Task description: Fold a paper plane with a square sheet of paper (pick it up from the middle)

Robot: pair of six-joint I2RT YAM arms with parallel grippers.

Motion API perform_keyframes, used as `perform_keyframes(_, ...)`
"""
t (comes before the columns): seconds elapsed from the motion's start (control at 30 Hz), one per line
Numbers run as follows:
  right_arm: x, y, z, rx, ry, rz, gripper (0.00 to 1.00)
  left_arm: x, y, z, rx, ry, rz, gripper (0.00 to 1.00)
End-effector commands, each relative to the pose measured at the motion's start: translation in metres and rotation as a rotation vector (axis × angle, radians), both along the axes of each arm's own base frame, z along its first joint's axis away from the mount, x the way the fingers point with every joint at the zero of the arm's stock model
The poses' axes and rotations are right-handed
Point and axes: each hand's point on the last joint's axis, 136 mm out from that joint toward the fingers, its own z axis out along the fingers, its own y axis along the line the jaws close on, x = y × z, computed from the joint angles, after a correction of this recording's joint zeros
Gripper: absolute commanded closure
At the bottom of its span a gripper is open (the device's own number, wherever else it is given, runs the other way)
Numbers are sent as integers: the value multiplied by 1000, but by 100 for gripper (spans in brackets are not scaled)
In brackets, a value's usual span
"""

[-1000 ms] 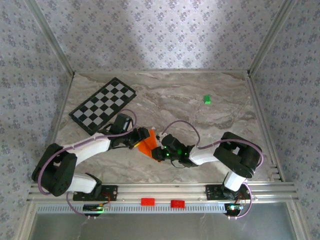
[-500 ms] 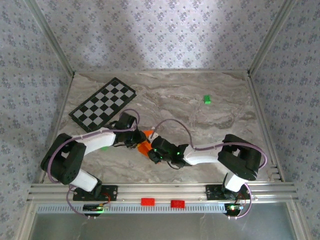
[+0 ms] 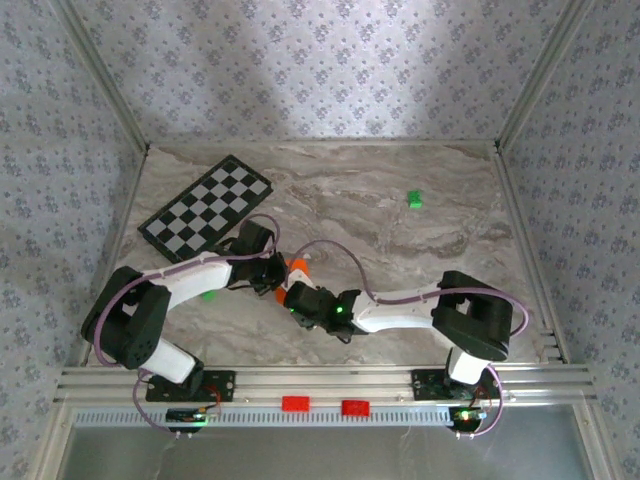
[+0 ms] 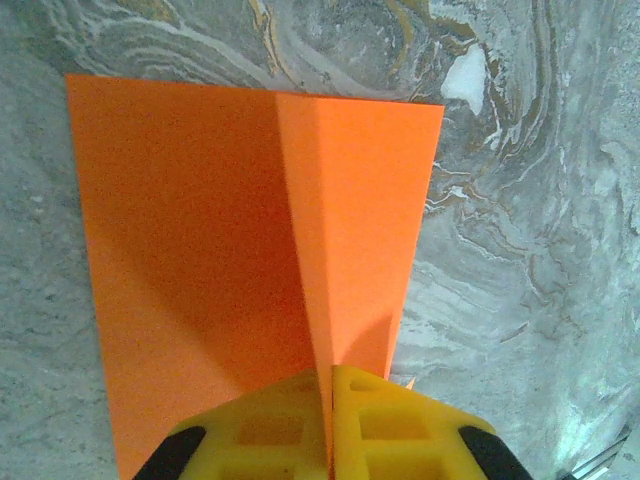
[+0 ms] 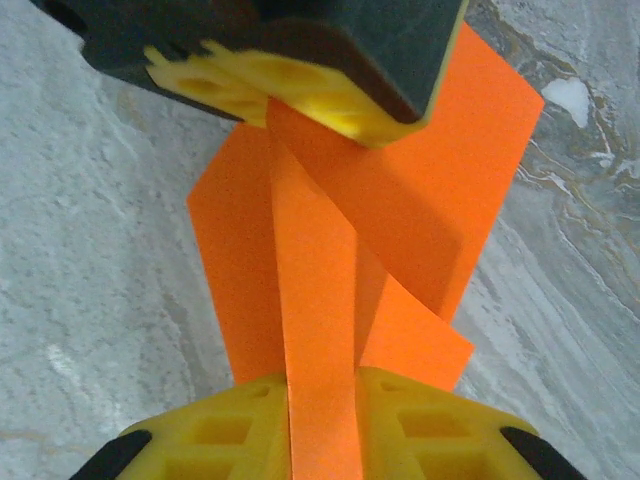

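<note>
The square sheet of paper (image 4: 200, 220) is bright orange and creased, with a raised fold running down its middle above the marble table. My left gripper (image 4: 330, 385) is shut on that fold, its yellow jaws pressed together on the paper. My right gripper (image 5: 322, 385) has its yellow fingers part open around a standing ridge of the same paper (image 5: 440, 190). The left gripper's fingers (image 5: 300, 95) hold the far end in the right wrist view. From above, both grippers meet at mid-table, left gripper (image 3: 273, 282) and right gripper (image 3: 294, 294), with a little paper (image 3: 297, 266) showing between them.
A black-and-white checkered board (image 3: 207, 211) lies at the back left. A small green block (image 3: 413, 200) sits at the back right and another green bit (image 3: 208, 294) lies by the left arm. Two red pieces (image 3: 295, 403) sit on the front rail.
My left gripper has shut on the paper's fold. The right gripper has turned beside it, and the paper is now bunched and mostly hidden between the two grippers.
</note>
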Motion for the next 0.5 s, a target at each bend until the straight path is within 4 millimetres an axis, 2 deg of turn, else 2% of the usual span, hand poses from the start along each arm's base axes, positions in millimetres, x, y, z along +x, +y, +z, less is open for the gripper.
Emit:
perform_keyframes(0.0,3,-12,-7,-118,-41,-18,75,1,-2,6,-13,12,11,94)
perform_keyframes(0.13,1,-10,-10,-127,-47,-19,75,1,-4,7,-28,12,15,96)
perform_keyframes(0.37,-1,-6,-3,-74,-51,-26,75,-2,-3,5,-30,14,18,96)
perform_keyframes(0.47,-2,-5,-3,-61,-41,-22,79,-1,-4,5,-35,15,20,96)
